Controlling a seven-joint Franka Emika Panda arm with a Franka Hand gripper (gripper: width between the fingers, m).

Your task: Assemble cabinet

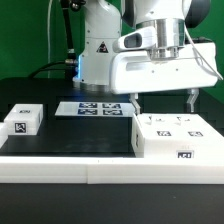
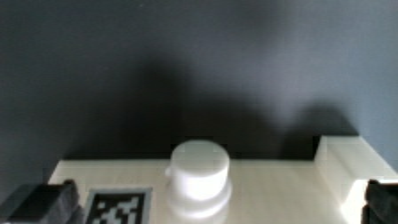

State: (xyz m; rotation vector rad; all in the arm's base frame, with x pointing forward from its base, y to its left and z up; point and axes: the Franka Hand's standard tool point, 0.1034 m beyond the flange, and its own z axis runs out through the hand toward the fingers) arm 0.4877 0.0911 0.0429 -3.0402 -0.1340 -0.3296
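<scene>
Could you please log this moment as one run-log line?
claw: open, behind cabinet | cabinet: exterior view's right, ungrasped | held: nothing

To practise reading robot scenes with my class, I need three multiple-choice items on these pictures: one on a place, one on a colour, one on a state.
1. In the exterior view, the cabinet lies
A) at that view's left
B) at that view's right
C) dead centre

2. The table surface under the parts is
A) green
B) black
C) red

3. The tool is
A) shut on the cabinet
B) shut on nothing
C) open

Key:
1 B, the big white box fills the right foreground.
2 B, the surface around the parts is plainly black.
3 C, its fingers stand far apart behind the cabinet.
</scene>
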